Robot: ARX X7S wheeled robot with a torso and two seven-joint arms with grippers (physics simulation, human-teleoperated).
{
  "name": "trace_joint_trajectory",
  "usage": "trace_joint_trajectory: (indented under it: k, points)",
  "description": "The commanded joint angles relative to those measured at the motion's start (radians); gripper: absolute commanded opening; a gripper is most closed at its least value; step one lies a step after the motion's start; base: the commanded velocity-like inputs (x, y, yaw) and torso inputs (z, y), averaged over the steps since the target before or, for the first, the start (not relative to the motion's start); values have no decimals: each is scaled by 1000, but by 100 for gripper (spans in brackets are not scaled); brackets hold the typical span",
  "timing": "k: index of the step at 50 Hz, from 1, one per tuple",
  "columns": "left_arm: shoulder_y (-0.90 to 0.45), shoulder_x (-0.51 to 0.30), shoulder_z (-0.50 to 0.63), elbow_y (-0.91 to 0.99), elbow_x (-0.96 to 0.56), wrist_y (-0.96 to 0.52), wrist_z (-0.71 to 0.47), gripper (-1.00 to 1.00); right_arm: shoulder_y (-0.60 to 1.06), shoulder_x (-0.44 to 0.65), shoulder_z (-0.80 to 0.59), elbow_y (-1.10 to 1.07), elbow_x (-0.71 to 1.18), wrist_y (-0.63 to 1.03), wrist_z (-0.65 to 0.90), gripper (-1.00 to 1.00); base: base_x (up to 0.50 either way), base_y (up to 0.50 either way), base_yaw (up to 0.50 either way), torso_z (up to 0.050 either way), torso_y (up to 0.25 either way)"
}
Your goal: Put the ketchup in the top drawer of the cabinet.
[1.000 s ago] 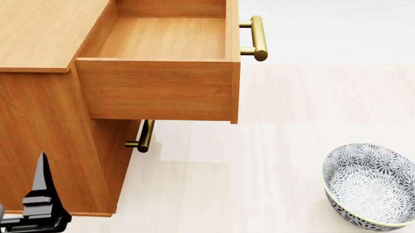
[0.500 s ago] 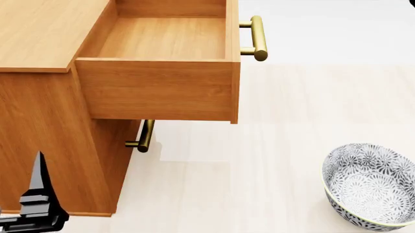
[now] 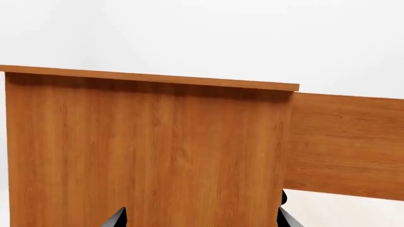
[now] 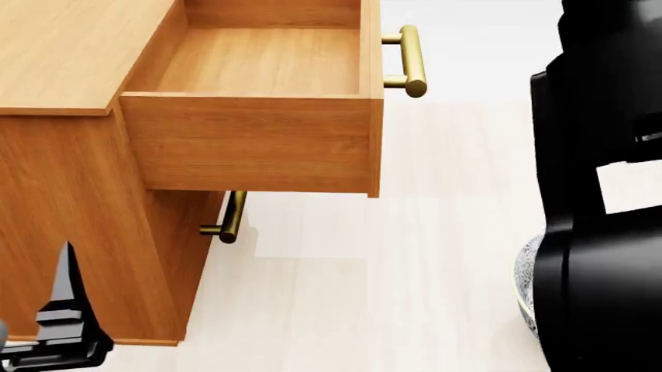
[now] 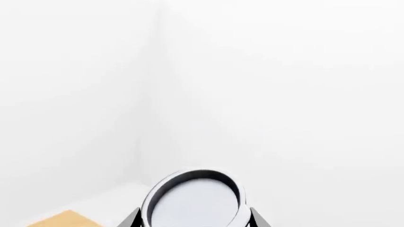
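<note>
The ketchup, a small silver-lidded tin can [image 5: 196, 201], sits clamped between the right claw [image 5: 194, 215] fingers, the open orange-brown wooden top drawer [image 4: 259, 62] lying leftward.

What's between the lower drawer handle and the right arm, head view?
Bare pale floor only. In the head view nothing stands between the lower drawer's brass handle and the right arm; the patterned bowl peeks out at the arm's edge.

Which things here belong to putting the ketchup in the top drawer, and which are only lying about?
For the job:
ketchup can, seen between the right wrist's fingers
top drawer, open
cabinet

Only lying about:
patterned bowl, mostly hidden
lower drawer handle
</note>
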Motion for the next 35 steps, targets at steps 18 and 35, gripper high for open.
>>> trace_joint_trajectory:
  k: [18, 35]
  points:
    - [6, 4, 10, -38, 3, 30, -2, 100, -27, -120, -108, 188, -14, 82, -237, -100, 0, 0, 0, 0, 1]
    - [1, 2, 9, -65, -2, 43, 1, 100, -77, -120, -182, 188, 38, 199, -256, -100, 0, 0, 0, 0, 0]
